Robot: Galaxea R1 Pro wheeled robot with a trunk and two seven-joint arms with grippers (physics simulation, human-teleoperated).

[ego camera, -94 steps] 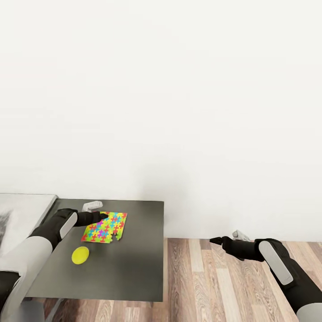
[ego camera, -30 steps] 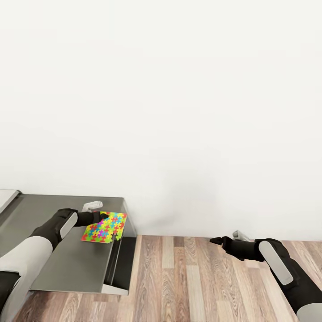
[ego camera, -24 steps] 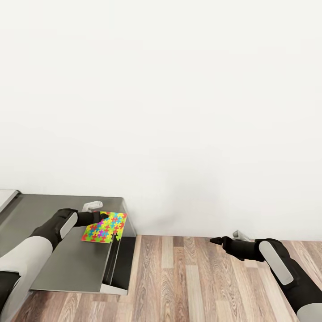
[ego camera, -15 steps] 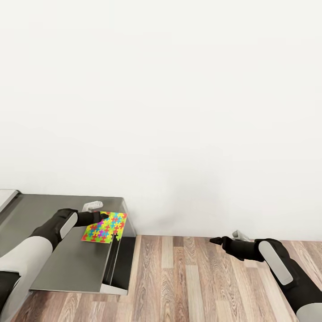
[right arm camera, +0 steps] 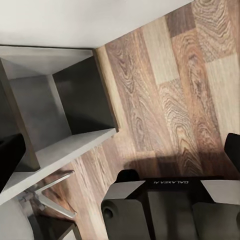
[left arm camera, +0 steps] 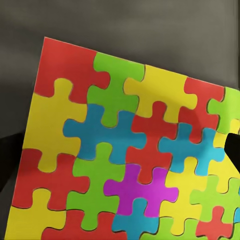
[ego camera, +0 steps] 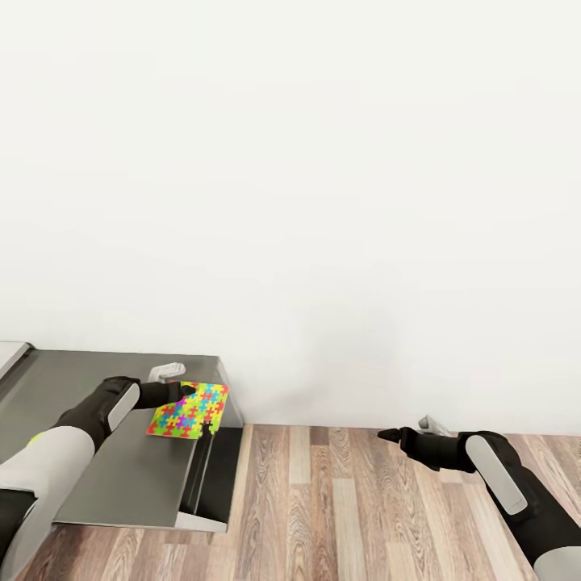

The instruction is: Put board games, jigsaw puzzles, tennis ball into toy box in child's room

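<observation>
While your left gripper [ego camera: 187,392] pinches one puzzle [ego camera: 189,410] by its edge, the sheet hangs above the dark tabletop [ego camera: 121,472], near its end by the wall. In the left wrist view the puzzle [left arm camera: 125,165] sits close under the camera with the dark surface behind it. Your right gripper [ego camera: 387,435] is held out over the wood floor [ego camera: 355,500], well apart from the tabletop; it carries nothing, though you cannot tell whether its jaws are parted. By my reckoning you are partway: one puzzle is in hand and not yet boxed. You have yet to reach the toy box and drop it in; what else is left cannot be told from these views.
</observation>
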